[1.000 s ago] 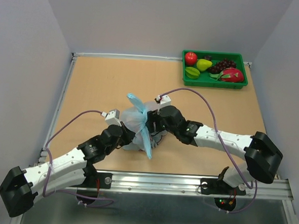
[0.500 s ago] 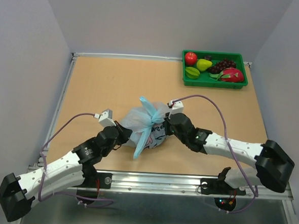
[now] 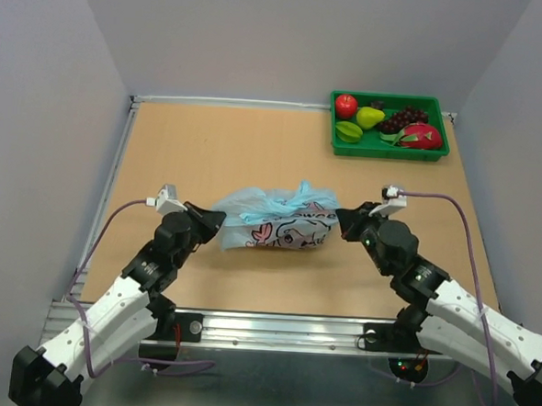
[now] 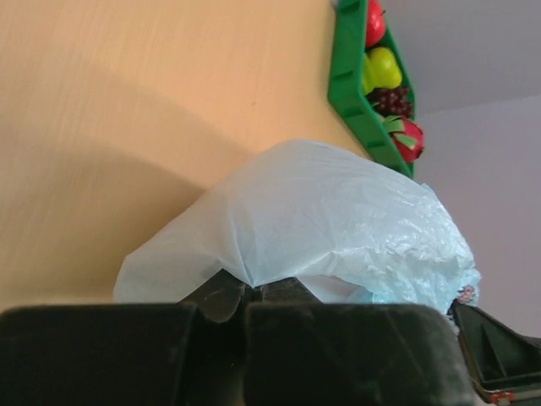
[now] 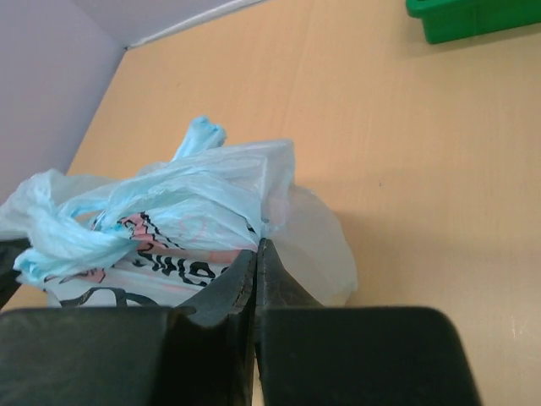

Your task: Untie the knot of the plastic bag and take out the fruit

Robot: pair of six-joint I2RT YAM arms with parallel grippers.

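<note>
The light blue plastic bag (image 3: 274, 223) with its pink-red print is stretched sideways, low over the table, between my two grippers. My left gripper (image 3: 217, 220) is shut on the bag's left end, where a fold of plastic (image 4: 254, 254) is pinched at its tips (image 4: 245, 289). My right gripper (image 3: 341, 218) is shut on the bag's right end (image 5: 279, 211), jaws pressed together (image 5: 258, 247). The knot (image 3: 288, 200) of twisted handles lies on top of the bag, and in the right wrist view it sits at the left (image 5: 72, 238). Any fruit inside the bag is hidden.
A green tray (image 3: 389, 151) stands at the far right corner of the table, holding a red apple (image 3: 346, 105), a pear (image 3: 369, 117), grapes (image 3: 405, 116) and other pieces. It also shows in the left wrist view (image 4: 348, 93). Walls enclose the table.
Both arms have drawn back and apart, pulling the bag from a bunched heap into a flat, wide shape. The right gripper has shut on the bag's right end.
</note>
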